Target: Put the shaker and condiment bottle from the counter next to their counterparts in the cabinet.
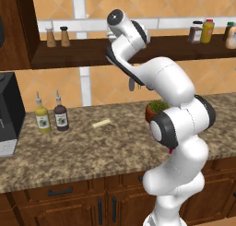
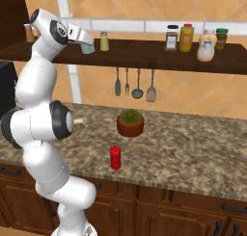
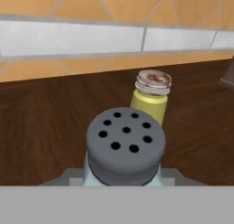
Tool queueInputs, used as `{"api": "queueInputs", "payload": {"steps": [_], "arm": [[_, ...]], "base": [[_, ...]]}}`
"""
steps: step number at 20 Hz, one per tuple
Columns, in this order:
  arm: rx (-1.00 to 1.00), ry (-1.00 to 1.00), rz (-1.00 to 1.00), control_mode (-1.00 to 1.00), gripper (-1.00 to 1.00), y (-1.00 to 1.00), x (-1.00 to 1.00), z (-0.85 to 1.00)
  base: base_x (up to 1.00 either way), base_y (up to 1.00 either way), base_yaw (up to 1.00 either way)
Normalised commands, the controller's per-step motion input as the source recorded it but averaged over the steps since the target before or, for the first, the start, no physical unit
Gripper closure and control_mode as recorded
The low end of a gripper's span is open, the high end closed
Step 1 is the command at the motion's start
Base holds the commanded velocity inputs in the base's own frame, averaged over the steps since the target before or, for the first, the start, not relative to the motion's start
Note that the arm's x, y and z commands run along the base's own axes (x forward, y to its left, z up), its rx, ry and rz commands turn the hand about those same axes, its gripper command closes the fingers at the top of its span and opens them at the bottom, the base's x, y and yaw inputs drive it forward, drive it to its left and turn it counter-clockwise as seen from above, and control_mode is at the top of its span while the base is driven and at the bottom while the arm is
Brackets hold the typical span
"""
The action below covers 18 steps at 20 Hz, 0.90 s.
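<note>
The shaker (image 3: 124,150) low in the hand view is pale blue-grey under a dark grey cap dotted with black holes. Behind it the yellow-green shaker (image 3: 150,97) has a clear ribbed top. At lower centre of the right base view, the condiment bottle (image 2: 115,157) is all red on the speckled brown counter (image 2: 193,148).

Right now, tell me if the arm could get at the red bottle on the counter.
Probably not yet: the gripper is up at the shelf, shut on the shaker. The red bottle stands unobstructed below, near the counter's front edge.
</note>
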Motion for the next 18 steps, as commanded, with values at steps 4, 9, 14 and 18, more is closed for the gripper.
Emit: {"api": "queueInputs", "payload": {"steps": [4,9,14,18], "arm": [[0.00,0.00,-0.01,-1.00,1.00,0.00,0.42,-0.04],[0.00,0.00,-0.02,-1.00,1.00,0.00,0.45,-0.09],[0.00,0.00,-0.01,-1.00,1.00,0.00,0.45,-0.16],[0.00,0.00,-0.01,-1.00,-1.00,0.03,0.16,-0.23]], "base": [[0.00,0.00,0.00],[0.00,0.00,0.00],[0.00,0.00,0.00],[0.00,0.00,0.00]]}}
